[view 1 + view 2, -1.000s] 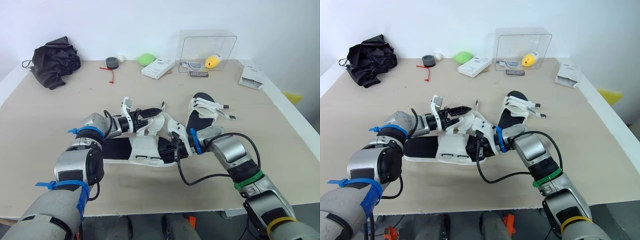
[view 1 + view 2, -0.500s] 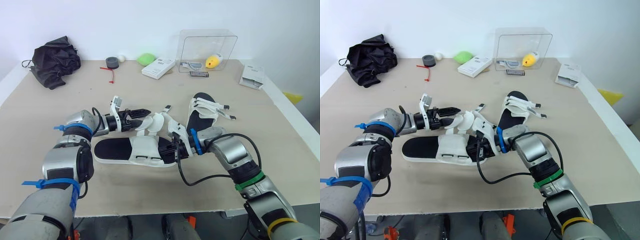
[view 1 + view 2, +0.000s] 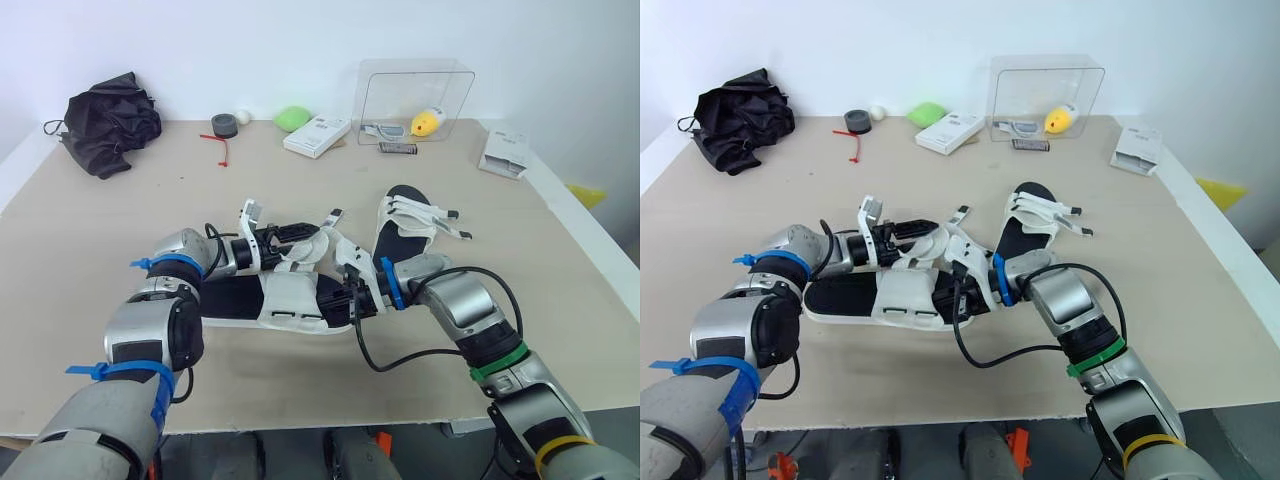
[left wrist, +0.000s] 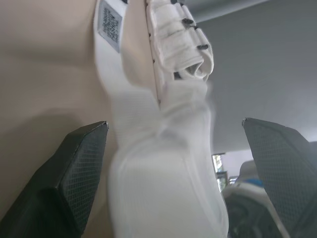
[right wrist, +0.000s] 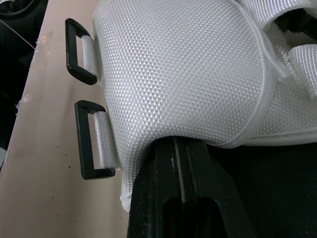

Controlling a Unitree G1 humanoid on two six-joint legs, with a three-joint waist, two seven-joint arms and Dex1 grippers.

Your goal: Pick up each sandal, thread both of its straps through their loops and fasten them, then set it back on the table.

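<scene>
Eye views: near sandal [image 3: 275, 300] lies flat on the table [image 3: 120, 220]. Left gripper [image 3: 308, 235] reaches over its middle; right gripper [image 3: 352, 298] is at its side.
Left wrist: fingers [image 4: 81, 163] spread, strap [image 4: 163, 148] between them, ungrasped.
Right wrist: fingers [image 5: 163, 198] look clenched on the sandal's edge beside the loops [image 5: 91, 146].
Threading step. Next, probably: pinch strap, feed through a loop.

i'm seeing coarse white woven mesh on the sandal [image 5: 183, 64] over my right gripper [image 5: 179, 148], smooth black plastic loops [image 5: 91, 144] beside it; left gripper [image 4: 174, 123] pads [image 4: 84, 168] matt black, diamond-textured; table [image 5: 44, 188] matt, speckled tan.
</scene>
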